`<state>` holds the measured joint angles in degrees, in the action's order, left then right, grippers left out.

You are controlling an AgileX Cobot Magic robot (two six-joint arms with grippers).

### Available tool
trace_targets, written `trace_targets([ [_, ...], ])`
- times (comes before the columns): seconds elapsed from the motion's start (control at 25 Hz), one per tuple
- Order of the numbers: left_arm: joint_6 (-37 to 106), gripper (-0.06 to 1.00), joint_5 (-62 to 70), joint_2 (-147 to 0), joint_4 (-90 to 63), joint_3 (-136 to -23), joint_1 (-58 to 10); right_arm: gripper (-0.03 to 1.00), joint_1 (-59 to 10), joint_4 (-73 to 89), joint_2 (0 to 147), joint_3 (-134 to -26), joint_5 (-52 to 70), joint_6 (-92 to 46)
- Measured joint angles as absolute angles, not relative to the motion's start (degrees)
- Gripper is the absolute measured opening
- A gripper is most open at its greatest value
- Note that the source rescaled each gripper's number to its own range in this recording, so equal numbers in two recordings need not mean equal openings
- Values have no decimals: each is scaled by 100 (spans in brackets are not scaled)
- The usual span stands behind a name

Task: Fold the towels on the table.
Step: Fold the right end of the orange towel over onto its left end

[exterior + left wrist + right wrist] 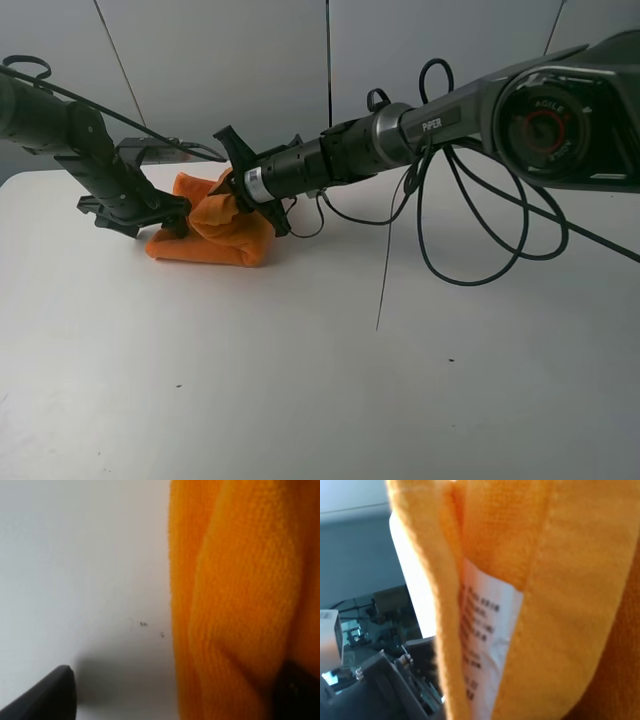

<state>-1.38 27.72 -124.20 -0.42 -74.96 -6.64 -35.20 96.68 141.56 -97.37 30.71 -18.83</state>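
The orange towel (215, 235) lies bunched up at the back left of the white table (320, 380). My right gripper (226, 194) reaches across the middle and is shut on a raised fold of the towel; its fingers are buried in the cloth. In the right wrist view the towel (560, 580) fills most of the frame, with its white printed label (487, 645) hanging along a hem. My left gripper (172, 218) sits low at the towel's left end and is open. In the left wrist view one finger (50, 697) rests beside the towel (235, 605) and the other is partly behind it.
Black cables (480, 235) loop down from the right arm over the table's right half. The table's back edge runs just behind the towel. The left arm's dark body (385, 680) shows past the cloth in the right wrist view.
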Motion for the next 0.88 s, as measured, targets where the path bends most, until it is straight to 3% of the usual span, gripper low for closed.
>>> trace_targets([
  [0.88, -117, 100, 3220, -11195, 362, -7450, -427, 3, -3597, 9679, 14156, -9737, 2859, -2128],
])
